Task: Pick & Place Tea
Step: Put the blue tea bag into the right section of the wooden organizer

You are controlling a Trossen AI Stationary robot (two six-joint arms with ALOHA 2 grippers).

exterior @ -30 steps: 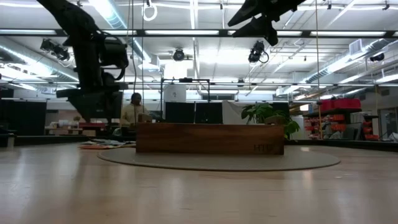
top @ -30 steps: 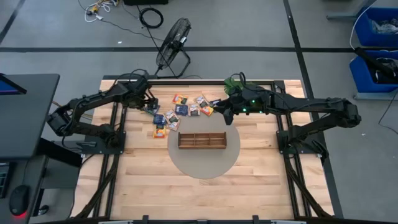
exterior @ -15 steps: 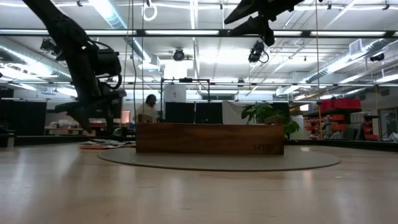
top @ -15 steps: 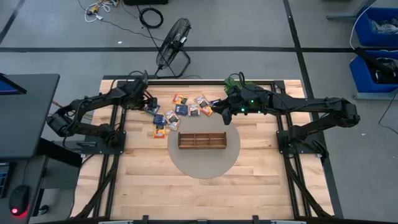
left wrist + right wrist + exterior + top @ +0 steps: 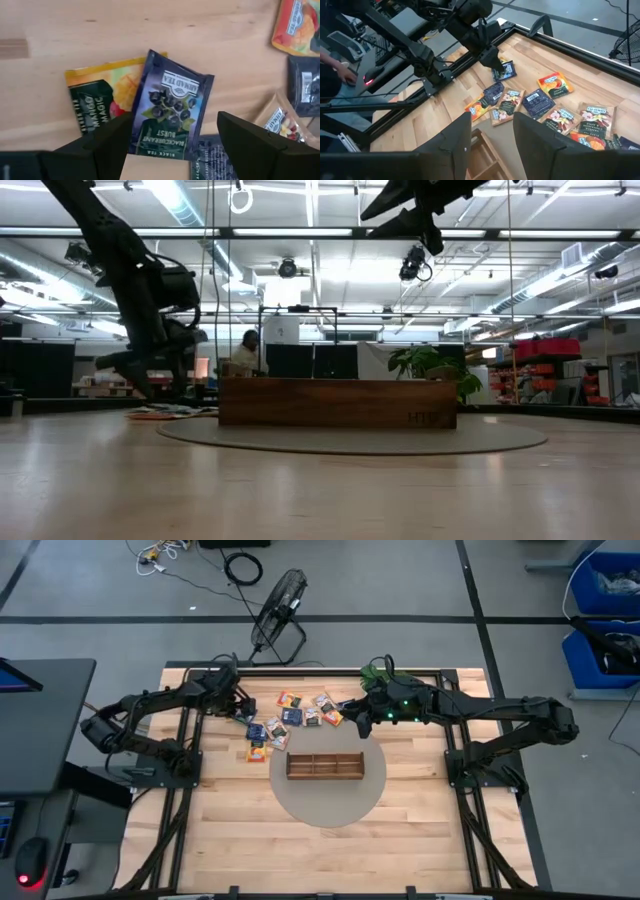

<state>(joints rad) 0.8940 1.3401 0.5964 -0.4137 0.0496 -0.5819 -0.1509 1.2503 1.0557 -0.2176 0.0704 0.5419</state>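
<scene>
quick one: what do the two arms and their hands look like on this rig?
Both arms are dark, black jointed links. The left hand has two broad, flat black fingers. The right hand has the same dark blocky fingers; its wrist housing shows a small green light in the high view.

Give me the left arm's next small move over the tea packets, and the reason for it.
Probably lower straight down and close. The left gripper hangs with open jaws either side of the dark blackcurrant packet, which lies overlapping a yellow mango packet on the table. Nothing is held yet.
</scene>
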